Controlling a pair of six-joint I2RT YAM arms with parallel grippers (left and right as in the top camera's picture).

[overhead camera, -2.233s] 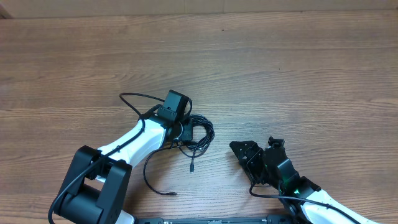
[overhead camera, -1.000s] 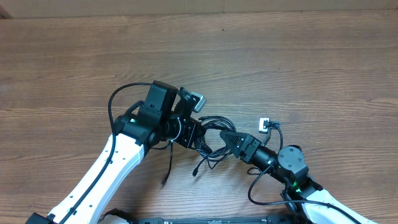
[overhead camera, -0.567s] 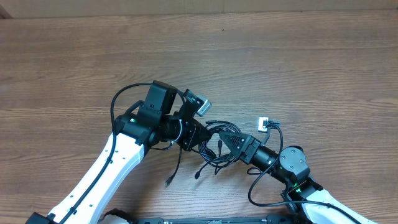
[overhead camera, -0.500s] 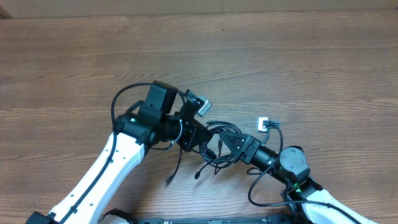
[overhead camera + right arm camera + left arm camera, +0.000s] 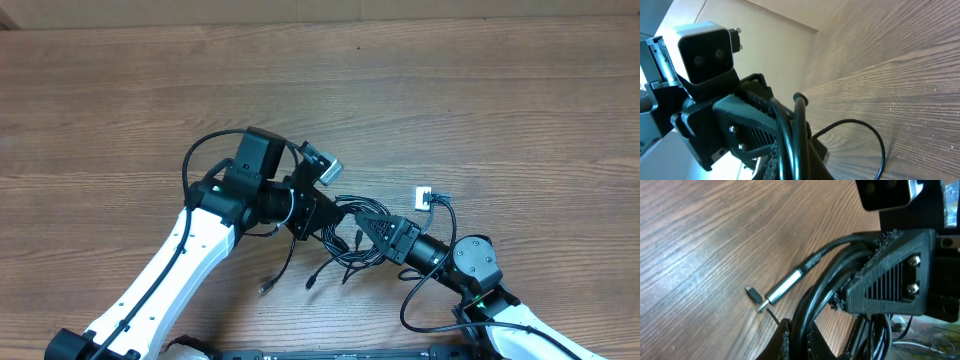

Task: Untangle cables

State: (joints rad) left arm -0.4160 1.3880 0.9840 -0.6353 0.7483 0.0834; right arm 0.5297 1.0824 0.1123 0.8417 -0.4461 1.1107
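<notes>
The cables (image 5: pixel 342 232) hang as a tangled bundle of thin black cords between my two grippers, lifted off the wooden table (image 5: pixel 480 110). My left gripper (image 5: pixel 322 218) holds the bundle from the left. In the left wrist view its fingertips (image 5: pixel 799 339) are shut on several cords (image 5: pixel 807 305). My right gripper (image 5: pixel 368 222) meets the bundle from the right, shut on the cords (image 5: pixel 790 130) in the right wrist view. Two loose plug ends (image 5: pixel 265 288) dangle toward the table. A silver-barrelled plug (image 5: pixel 782 287) hangs over the wood.
The right arm's own wire with a white connector (image 5: pixel 425 197) loops beside its wrist. The left arm's camera housing (image 5: pixel 705 50) sits close in front of the right gripper. A cord loop (image 5: pixel 875 135) hangs above the table.
The right gripper has closed on the bundle. The left gripper has edged slightly right and up with the cables, and the dangling plug ends have swung a little.
</notes>
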